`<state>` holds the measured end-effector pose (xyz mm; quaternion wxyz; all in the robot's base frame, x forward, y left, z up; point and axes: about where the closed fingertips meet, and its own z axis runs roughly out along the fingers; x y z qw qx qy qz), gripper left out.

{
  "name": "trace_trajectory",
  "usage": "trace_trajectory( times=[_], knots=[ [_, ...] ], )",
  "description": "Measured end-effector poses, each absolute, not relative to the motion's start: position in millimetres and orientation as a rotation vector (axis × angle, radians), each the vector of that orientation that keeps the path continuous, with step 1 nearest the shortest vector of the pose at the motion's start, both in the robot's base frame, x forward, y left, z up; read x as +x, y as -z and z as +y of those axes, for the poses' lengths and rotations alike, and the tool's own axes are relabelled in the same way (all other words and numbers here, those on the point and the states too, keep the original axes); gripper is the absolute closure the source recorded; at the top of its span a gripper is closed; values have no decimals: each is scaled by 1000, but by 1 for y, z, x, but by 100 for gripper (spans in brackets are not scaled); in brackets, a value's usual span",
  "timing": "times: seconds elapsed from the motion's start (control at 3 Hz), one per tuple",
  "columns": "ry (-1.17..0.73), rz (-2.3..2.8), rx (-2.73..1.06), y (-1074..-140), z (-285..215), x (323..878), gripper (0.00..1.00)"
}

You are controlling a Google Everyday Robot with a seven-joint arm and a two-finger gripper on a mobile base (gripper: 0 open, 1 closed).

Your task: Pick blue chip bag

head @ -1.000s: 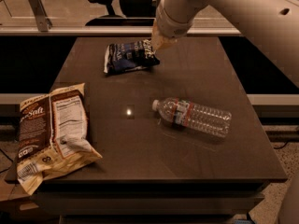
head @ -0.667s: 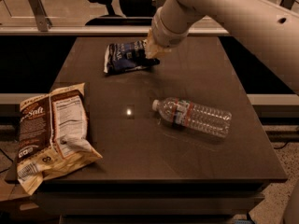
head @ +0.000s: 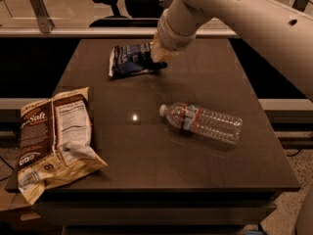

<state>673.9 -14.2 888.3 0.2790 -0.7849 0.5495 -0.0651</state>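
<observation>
On the table point(head: 210, 82), the gripper point(head: 159, 54) touches the blue chip bag point(head: 131, 60) (whether it grips, I cannot tell).

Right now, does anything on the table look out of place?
The brown bag overhangs the table's near left corner, and the bottle lies on its side. The gripper is at the blue bag's right end.

Gripper point(head: 157, 58) now lower, at R edge of blue chip bag point(head: 130, 61).

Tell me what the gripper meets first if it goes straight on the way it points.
Likely the blue chip bag: the gripper, at the far side of the table, points down at the bag's right end. Depth is unclear; it may be touching.
</observation>
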Motion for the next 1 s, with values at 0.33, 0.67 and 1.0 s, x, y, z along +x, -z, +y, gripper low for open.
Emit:
trace_trajectory(
  times=[0.33,0.67,1.0],
  knots=[
    [172,1473,-2109,-887,-13,674,35],
    [169,1470,-2111,-885,-11,675,13],
    [165,1457,-2127,-883,-8,682,0]
  ],
)
